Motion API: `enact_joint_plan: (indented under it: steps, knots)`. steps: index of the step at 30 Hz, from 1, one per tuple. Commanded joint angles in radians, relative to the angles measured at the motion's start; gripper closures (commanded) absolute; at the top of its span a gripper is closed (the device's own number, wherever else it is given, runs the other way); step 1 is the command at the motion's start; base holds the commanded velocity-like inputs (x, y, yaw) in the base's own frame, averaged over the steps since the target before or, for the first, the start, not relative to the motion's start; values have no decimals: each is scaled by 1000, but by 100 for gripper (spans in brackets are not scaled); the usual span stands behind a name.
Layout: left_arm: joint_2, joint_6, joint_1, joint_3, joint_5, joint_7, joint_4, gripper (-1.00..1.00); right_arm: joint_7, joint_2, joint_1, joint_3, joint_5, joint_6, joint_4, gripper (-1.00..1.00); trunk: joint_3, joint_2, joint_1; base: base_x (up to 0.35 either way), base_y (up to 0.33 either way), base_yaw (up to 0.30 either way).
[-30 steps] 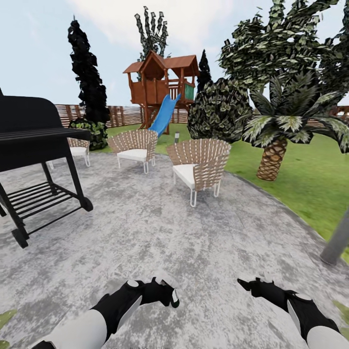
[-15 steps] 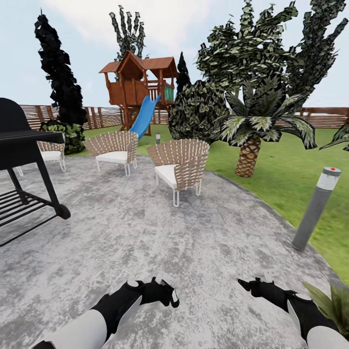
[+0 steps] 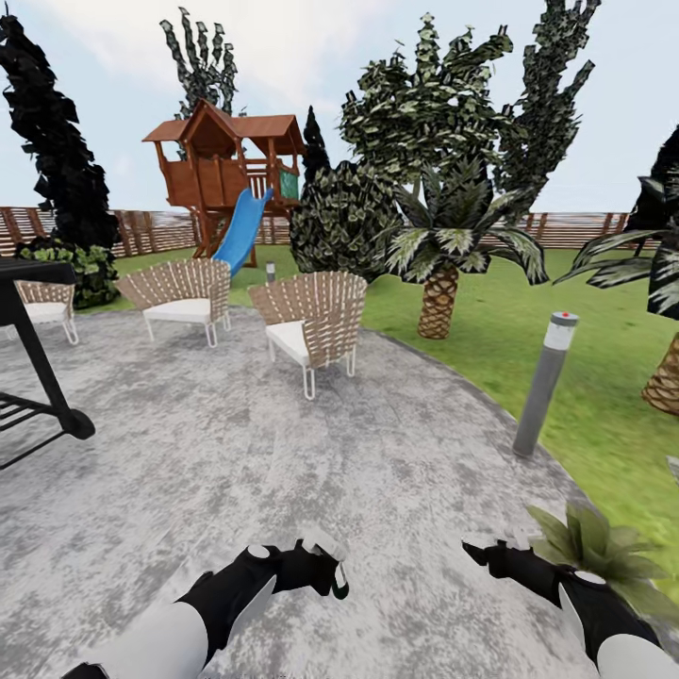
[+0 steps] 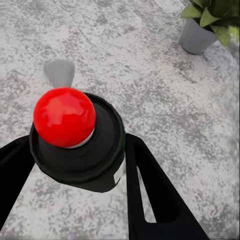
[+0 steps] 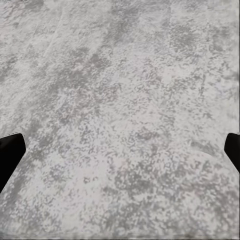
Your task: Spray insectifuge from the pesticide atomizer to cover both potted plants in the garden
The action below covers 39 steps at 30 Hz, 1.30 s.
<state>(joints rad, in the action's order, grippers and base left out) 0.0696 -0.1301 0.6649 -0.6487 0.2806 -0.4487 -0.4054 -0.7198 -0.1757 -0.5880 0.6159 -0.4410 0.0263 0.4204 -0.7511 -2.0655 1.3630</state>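
My left gripper is shut on the pesticide atomizer, low in the head view over the paved patio. In the left wrist view the atomizer shows its dark round body and red dot between my black fingers. One potted plant, a rosette of pointed green leaves, stands on the patio just right of my right gripper. The left wrist view shows a potted plant in a grey pot, some way off. My right gripper is open over bare paving.
A grey lamp post stands at the patio edge, right of centre. Wicker chairs sit in the middle distance and a black grill is at the left. Palm trees, lawn, a playhouse with a blue slide and a slatted fence lie beyond.
The whole view has swung to the right: the grill slid toward the left edge, and the lamp post and potted plant came into view. Both arms hold the same pose.
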Motion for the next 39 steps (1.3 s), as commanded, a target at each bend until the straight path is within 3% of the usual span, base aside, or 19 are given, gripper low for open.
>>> enact_joint_plan:
  steps: [1,39]
  knots:
    - [-1,-8,1,-4,11,-1,-1,100,-7,1,-1,8,-7,3,1,-100,0,-1,-1,-230,0,-228]
    - [-4,-7,1,-2,9,-1,-1,100,-2,1,-1,8,-7,3,0,-100,18,-1,-1,-9,0,-237]
